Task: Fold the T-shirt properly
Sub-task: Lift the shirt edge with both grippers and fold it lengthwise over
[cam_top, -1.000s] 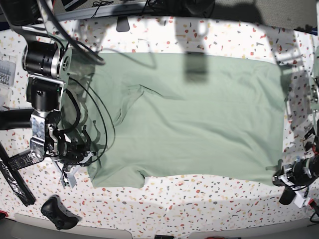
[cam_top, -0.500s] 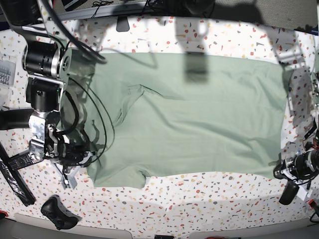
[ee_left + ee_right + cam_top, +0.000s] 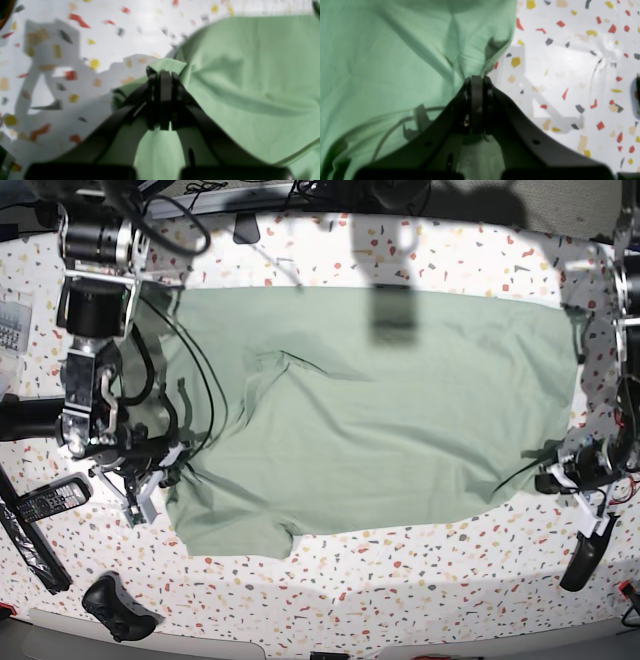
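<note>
Item: pale sage-green soft cloth T-shirt [image 3: 380, 420], near-edge corners pinched in closed left gripper [image 3: 162, 75] and right gripper [image 3: 477, 78]. Step: later fold; next likely lift both corners evenly across.

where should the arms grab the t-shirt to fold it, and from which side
At the two near-edge corners, each from its own outer end, where the T-shirt lies flat with free hem to pinch. The right gripper is shut on the sleeve-end edge, the left gripper on the hem-end corner; both corners look lifted off the speckled table.
</note>
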`<state>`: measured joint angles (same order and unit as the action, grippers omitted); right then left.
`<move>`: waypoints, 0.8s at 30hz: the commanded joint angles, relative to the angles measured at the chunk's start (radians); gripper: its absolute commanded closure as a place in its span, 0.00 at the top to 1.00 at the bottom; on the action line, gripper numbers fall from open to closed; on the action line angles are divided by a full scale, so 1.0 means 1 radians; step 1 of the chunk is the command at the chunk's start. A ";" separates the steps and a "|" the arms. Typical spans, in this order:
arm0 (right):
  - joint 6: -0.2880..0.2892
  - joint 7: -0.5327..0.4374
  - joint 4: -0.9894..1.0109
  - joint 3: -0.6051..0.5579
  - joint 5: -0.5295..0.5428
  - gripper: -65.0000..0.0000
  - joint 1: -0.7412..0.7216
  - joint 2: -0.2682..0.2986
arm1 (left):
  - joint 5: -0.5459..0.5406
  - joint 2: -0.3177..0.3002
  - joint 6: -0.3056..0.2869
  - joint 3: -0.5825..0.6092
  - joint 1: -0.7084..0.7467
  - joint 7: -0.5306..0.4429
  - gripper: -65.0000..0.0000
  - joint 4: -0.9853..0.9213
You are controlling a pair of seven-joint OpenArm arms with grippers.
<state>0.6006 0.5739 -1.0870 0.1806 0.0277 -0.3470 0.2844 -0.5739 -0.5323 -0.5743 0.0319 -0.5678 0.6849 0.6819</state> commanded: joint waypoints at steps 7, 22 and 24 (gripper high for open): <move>0.001 0.007 -0.180 0.005 0.014 0.00 0.089 0.045 | -0.048 -0.039 0.070 -0.005 0.125 0.052 0.00 0.258; 0.003 0.109 -0.338 0.178 0.141 0.00 0.134 0.048 | -0.019 -0.039 0.132 -0.042 0.289 0.092 0.00 0.560; 0.014 0.117 -0.338 0.179 0.141 0.00 0.134 0.048 | -0.020 -0.039 0.143 -0.074 0.291 0.114 0.00 0.576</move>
<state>0.6064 0.7086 -1.4021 0.3553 0.1581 -0.1879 0.3161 -0.5835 -0.5491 -0.4362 -0.0319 -0.2504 0.8173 1.2373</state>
